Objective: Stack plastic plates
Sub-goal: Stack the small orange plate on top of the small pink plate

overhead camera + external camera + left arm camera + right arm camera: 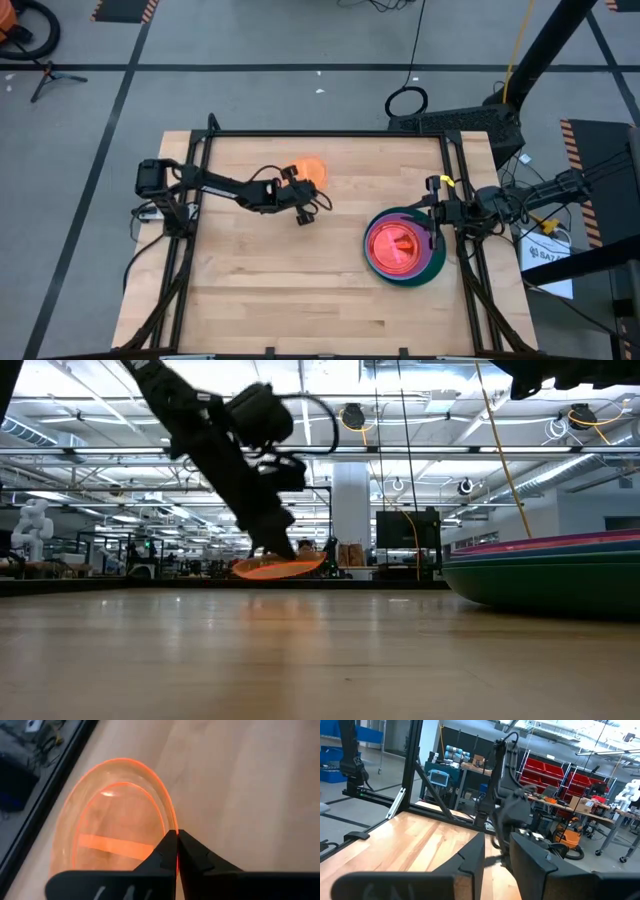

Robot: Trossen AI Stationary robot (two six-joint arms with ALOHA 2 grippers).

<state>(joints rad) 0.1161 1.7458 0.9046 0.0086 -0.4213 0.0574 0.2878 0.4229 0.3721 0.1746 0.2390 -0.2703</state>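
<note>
While bare wood (pixel 270 290) spans near half, plate stack (pixel 404 247) is kept at right edge under open right gripper (pixel 437 213); orange plate (pixel 117 825) is pinched by left gripper (pixel 176 851) toward far edge.

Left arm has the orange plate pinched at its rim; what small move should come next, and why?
Probably lift and carry it toward the stack. The left gripper is shut on the orange plate, which sits apart from the stack; the right gripper waits beside the stack.
</note>
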